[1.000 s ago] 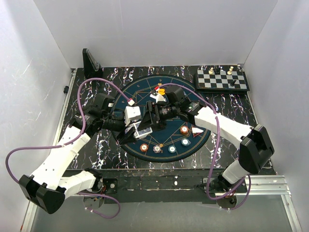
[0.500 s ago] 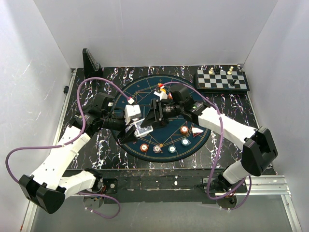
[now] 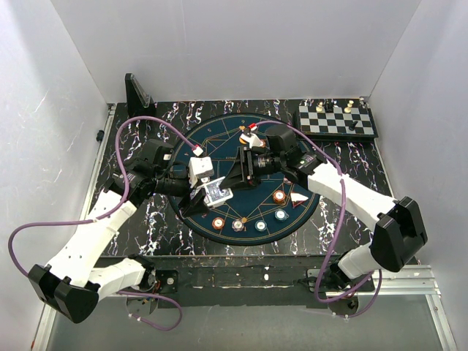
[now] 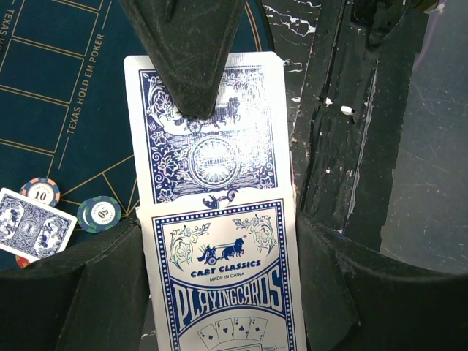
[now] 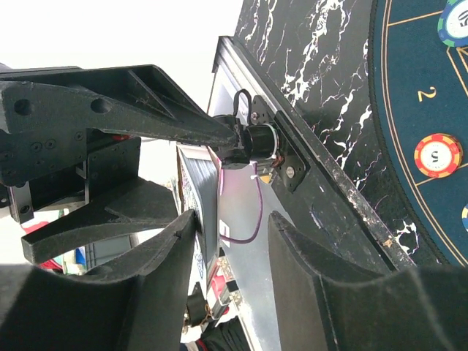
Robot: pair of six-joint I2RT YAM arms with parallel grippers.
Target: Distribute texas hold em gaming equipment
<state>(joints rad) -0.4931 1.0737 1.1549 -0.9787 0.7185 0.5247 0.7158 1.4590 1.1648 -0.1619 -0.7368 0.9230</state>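
At centre of the top view, the right gripper [image 3: 232, 175] sits nose to nose with the left gripper [image 3: 201, 199], above the mat [image 3: 212, 139].
- Right jaws are apart and straddle a thick deck of cards edge-on. The frame-left finger looks to be against one face and a gap shows on the other side, so no pinch yet.
- Left jaws are pressed onto the card box [image 4: 223, 292], one on each long side.
- The deck's long axis runs straight up the left wrist frame. About half of it sticks out of the box toward the right gripper, whose fingertip overlaps its far end.
- In the top view that axis runs from lower left to upper right, with the deck just lower left of the right jaws.
- Judgement: the right arm takes the deck; close flat on both faces and draw along the axis, since a skewed pull risks dragging the box.
- Already on the mat are one dealt card [image 4: 33, 223] and two chips [image 4: 99, 213] at the left edge of the left wrist frame.
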